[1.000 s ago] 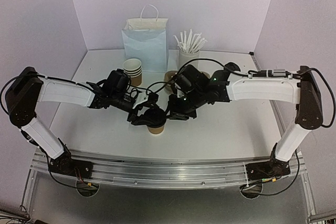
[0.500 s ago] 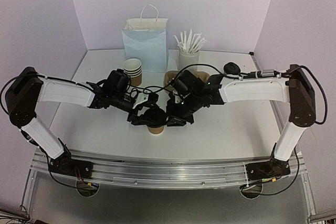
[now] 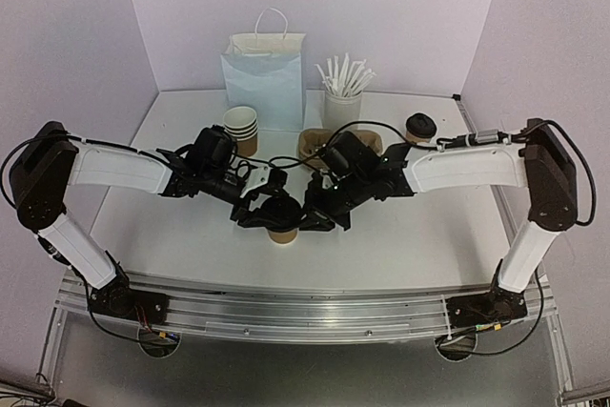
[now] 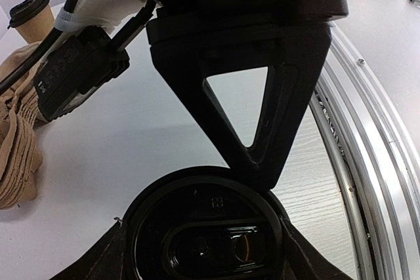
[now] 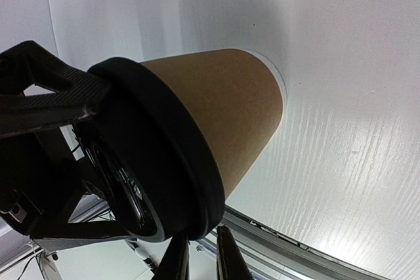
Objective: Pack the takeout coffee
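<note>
Your left gripper (image 3: 268, 212) clasps the cup (image 5: 223, 109). The right gripper (image 3: 311, 219), closed and empty, leans on the lid (image 5: 157, 155) at 3 o'clock. A hard sideways push may tip the cup.

The cup (image 5: 223, 116) is brown paper, matt and smooth, and its lid (image 5: 164, 162) is black plastic with a soft shine. The carrier (image 4: 16, 136) is tan pulp, rough and dull. The table (image 5: 341, 96) is white with a fine grain and some gloss. The left arm (image 3: 114, 167) and the right arm (image 3: 467, 167) have smooth white plastic shells. The rail (image 3: 286, 316) is brushed metal. The bag (image 3: 267, 78) is matt pale blue paper.
</note>
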